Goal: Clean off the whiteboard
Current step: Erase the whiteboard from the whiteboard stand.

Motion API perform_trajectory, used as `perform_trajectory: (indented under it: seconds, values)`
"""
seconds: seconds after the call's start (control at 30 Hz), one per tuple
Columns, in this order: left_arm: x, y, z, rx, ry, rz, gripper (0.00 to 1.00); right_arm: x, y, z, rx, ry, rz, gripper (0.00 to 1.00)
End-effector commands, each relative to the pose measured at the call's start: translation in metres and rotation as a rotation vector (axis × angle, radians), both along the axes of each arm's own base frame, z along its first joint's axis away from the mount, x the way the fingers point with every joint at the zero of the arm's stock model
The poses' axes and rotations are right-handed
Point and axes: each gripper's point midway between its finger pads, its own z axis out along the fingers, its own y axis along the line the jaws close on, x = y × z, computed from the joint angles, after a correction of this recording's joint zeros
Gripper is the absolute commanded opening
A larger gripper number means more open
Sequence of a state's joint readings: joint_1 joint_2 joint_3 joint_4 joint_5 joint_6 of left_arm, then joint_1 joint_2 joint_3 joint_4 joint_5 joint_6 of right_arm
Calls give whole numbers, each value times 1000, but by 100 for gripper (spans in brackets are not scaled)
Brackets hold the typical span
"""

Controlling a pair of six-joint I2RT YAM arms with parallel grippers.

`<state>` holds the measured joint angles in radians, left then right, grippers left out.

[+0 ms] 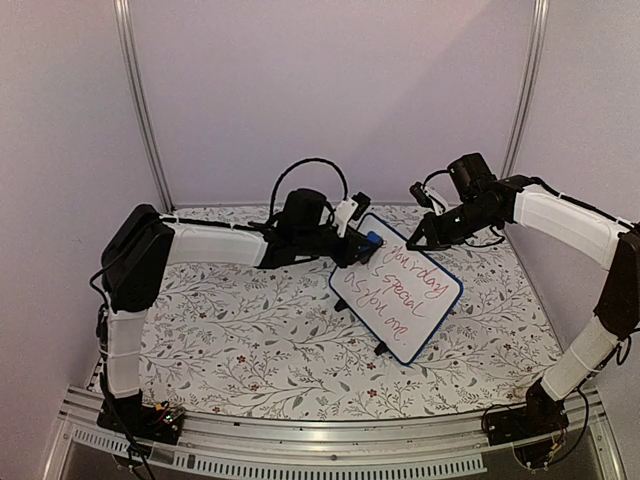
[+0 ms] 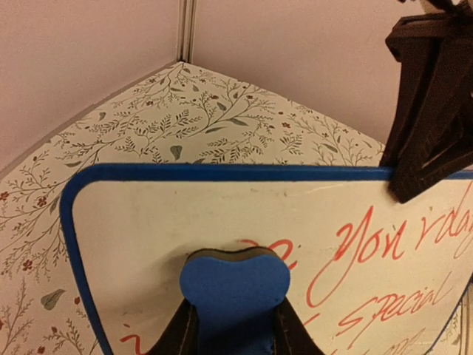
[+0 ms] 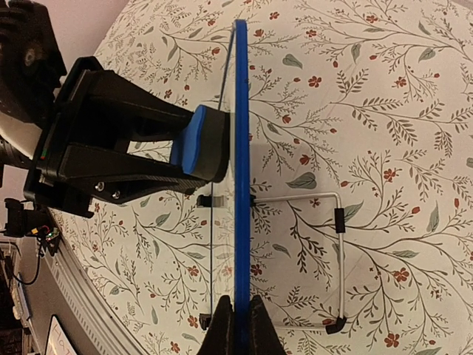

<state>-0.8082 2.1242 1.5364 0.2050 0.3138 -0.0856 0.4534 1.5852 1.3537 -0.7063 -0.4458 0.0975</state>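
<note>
The whiteboard [image 1: 398, 296] stands tilted on the floral table, blue-framed, with red handwriting across it. My left gripper [image 1: 352, 238] is shut on a small blue eraser [image 2: 235, 285], whose dark felt face presses against the whiteboard [image 2: 140, 222] near its upper corner. The patch round the eraser is wiped pale. My right gripper [image 1: 416, 242] is shut on the board's top edge. In the right wrist view its fingers [image 3: 255, 325] pinch the blue frame [image 3: 241, 111] edge-on, and the eraser [image 3: 198, 144] touches the writing side.
A wire stand [image 3: 336, 251] with black caps props the board from behind. Two black feet [image 1: 380, 349] rest on the floral cloth [image 1: 250, 340]. Pink walls close in the back and sides. A metal rail [image 1: 300, 435] runs along the near edge.
</note>
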Motion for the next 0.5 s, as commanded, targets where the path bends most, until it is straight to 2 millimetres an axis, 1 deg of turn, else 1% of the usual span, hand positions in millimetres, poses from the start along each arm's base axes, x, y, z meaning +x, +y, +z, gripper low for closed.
perform_trajectory:
  seconds: [0.0, 0.1, 0.2, 0.3, 0.47]
  values:
    - [-11, 21, -50, 89, 100, 28, 0, -25, 15, 6, 40, 18, 106, 0]
    - [-16, 27, -59, 105, 114, 29, 0, -24, 16, 6, 40, 17, 107, 0]
    - [-17, 27, -58, 98, 112, 24, 0, -24, 16, 6, 40, 17, 106, 0]
    - [-15, 23, -50, 82, 103, 17, 0, -24, 16, 5, 39, 21, 106, 0]
    - [-5, 10, -27, 54, 76, 5, 0, -24, 16, 5, 40, 19, 107, 0]
